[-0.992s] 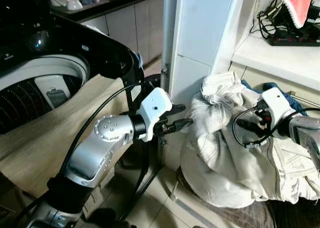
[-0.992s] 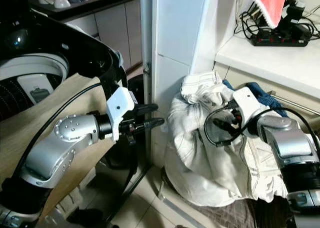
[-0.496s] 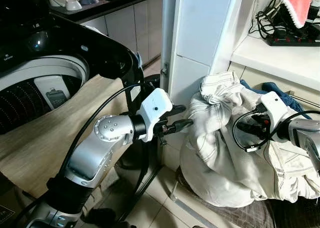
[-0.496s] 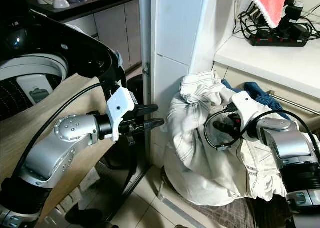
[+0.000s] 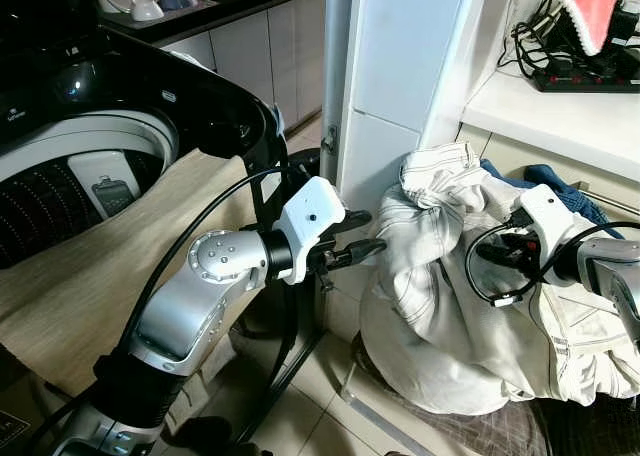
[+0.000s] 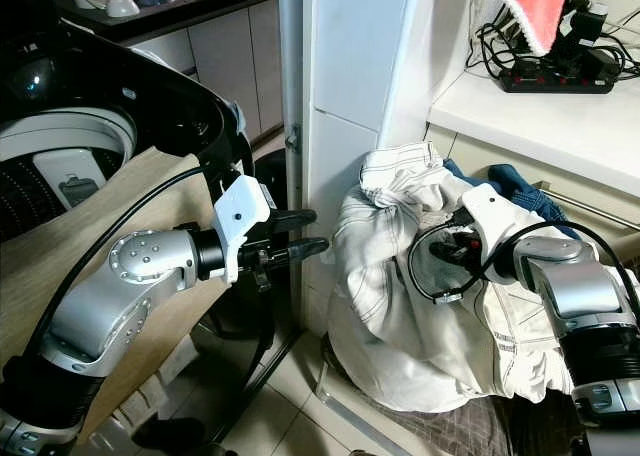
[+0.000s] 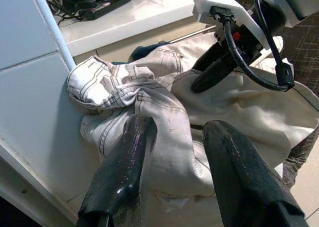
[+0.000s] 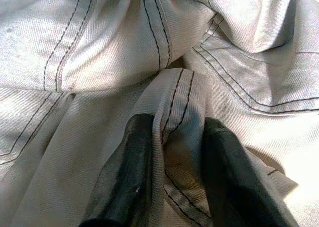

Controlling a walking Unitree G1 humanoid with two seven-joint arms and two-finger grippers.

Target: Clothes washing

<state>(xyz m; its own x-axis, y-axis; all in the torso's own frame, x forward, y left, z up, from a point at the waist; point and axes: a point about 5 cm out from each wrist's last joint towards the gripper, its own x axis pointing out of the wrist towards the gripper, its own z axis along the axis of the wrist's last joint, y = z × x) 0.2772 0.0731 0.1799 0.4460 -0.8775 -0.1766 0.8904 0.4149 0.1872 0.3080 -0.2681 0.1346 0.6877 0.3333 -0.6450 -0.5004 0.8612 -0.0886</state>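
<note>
A cream denim garment point(image 5: 440, 306) lies heaped on a dark woven surface against a white pillar point(image 5: 400, 86). My left gripper point(image 5: 362, 232) hovers open just left of the heap, and both its fingers point(image 7: 134, 147) point at the crumpled top of the garment point(image 7: 149, 102). My right gripper point(image 5: 497, 248) is pressed into the heap from the right. In the right wrist view its fingers point(image 8: 134, 152) stand apart astride a stitched fold point(image 8: 174, 107) of the garment, still at the open width. The top-loading washing machine point(image 5: 90, 166) stands open at the left.
A beige cloth point(image 5: 90, 276) drapes over the washer's front. A blue garment point(image 5: 555, 179) lies behind the heap. On the white shelf point(image 5: 560, 116) are a power strip point(image 5: 590, 76) and cables, with a red towel point(image 5: 590, 1) hanging above. White cabinets point(image 5: 260, 46) stand behind.
My right gripper has pushed a little deeper into the cream garment, and the cloth around it has shifted slightly. The left arm has stayed in place.
</note>
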